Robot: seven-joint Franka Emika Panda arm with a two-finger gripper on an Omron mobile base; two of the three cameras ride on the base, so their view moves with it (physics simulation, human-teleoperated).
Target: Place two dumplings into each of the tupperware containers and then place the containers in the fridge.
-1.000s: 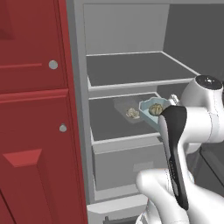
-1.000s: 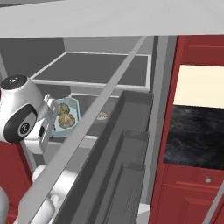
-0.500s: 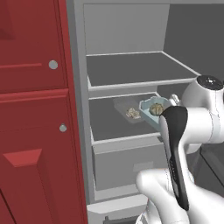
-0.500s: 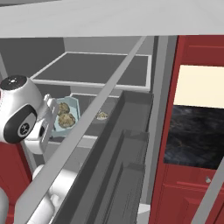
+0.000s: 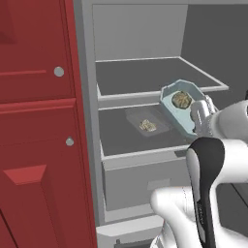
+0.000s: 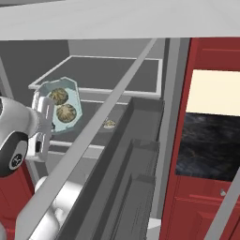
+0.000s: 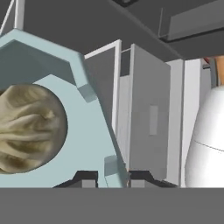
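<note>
The hand (image 7: 112, 175) grips the rim of the blue-green tupperware container (image 6: 58, 108), tilted with two dumplings (image 6: 65, 113) inside, before the open fridge (image 5: 140, 77), above its middle shelf (image 5: 121, 133).

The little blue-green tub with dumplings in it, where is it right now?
The blue-green tub is held up by the gripper in front of the open fridge, at the right of the left base view, near the clear tub on the shelf.
</note>
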